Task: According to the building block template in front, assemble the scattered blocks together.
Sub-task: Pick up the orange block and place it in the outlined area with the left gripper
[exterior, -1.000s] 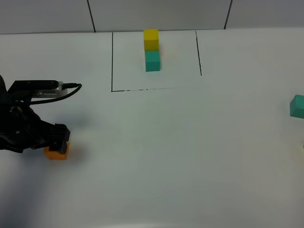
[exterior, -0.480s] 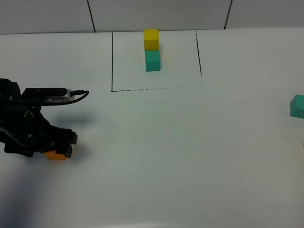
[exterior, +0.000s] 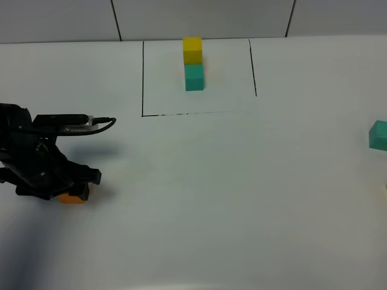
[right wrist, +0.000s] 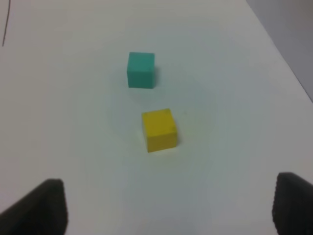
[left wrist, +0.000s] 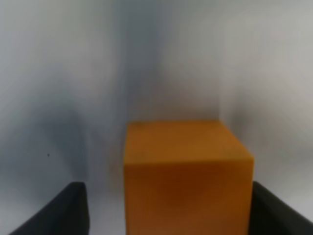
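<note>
The template is a yellow cube (exterior: 193, 50) joined to a teal cube (exterior: 194, 77), inside a black-lined box at the far middle of the table. The orange cube (exterior: 71, 197) lies at the left, mostly covered by my left gripper (exterior: 78, 187). In the left wrist view the orange cube (left wrist: 186, 171) sits between the open fingers of the left gripper (left wrist: 168, 208); one finger (left wrist: 281, 210) is at its edge, the other stands apart. The loose teal cube (right wrist: 141, 69) and yellow cube (right wrist: 159, 129) lie ahead of my open, empty right gripper (right wrist: 164, 210). The teal cube (exterior: 379, 134) also shows at the right edge.
The black outline (exterior: 143, 78) marks the template's box on the white table (exterior: 230, 193). A tiled wall runs behind the table's far edge. The right arm is outside the exterior high view.
My left gripper has moved slightly right and lower over the orange cube, which now shows less from above. The other cubes have not moved.
</note>
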{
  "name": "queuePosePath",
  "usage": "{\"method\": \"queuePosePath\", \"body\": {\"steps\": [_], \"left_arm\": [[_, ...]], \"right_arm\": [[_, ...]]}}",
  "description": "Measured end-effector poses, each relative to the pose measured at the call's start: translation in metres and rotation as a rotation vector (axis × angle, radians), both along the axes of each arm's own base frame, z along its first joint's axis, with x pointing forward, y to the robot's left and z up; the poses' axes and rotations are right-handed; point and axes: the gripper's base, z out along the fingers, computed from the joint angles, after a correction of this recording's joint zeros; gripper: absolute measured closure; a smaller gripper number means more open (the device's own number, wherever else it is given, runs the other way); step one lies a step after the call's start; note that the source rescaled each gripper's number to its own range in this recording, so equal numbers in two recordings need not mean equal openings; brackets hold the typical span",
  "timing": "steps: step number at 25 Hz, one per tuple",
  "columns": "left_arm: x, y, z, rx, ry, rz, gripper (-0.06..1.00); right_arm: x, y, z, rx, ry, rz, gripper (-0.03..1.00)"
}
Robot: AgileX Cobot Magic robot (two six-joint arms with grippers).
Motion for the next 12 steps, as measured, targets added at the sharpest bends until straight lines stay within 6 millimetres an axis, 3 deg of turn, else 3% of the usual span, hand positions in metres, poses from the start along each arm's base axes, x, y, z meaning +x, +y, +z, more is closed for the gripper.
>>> {"method": "queuePosePath", "body": {"steps": [3,4,12], "left_arm": [[0.0002,0.0004,0.0,0.005,-0.002,-0.006,0.91],[0.0005,0.0005,0.0002,0.007,-0.003,-0.008,0.94],[0.0002,0.0006,0.0002,0.016,-0.003,-0.064,0.94]], "right_arm": [[0.0,0.0,0.0,0.0,0.0,0.0,0.2],[0.0,0.0,0.0,0.0,0.0,0.0,0.2],[0.0,0.0,0.0,-0.001,0.0,0.0,0.2]]}}
